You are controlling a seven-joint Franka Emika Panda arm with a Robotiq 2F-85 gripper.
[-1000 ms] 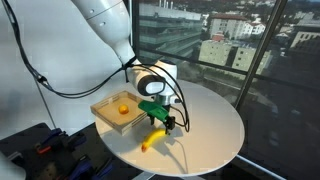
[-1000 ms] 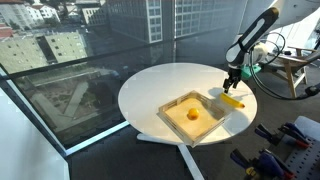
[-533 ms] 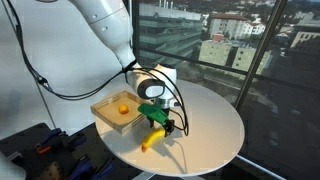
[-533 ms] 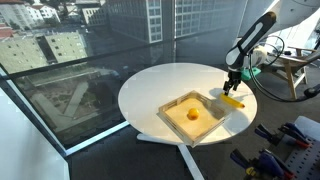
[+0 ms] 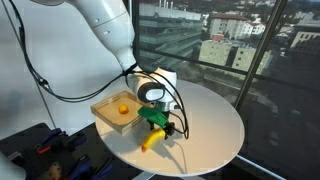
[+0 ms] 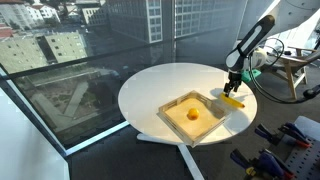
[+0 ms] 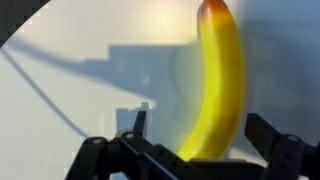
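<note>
One yellow banana (image 7: 222, 80) lies on a round white desk (image 5: 210, 125), close to the desk's edge. The fingers (image 7: 268, 135) of a white robot arm (image 5: 105, 30) hang directly over the banana, spread wide apart and gripping nothing. In the wrist view the banana's near end runs up between the two fingers, and its reddish tip points away. In both exterior views a shallow wooden tray (image 6: 178, 102) sits just beside the banana on the desk. A small orange (image 6: 192, 115) rests inside the tray.
</note>
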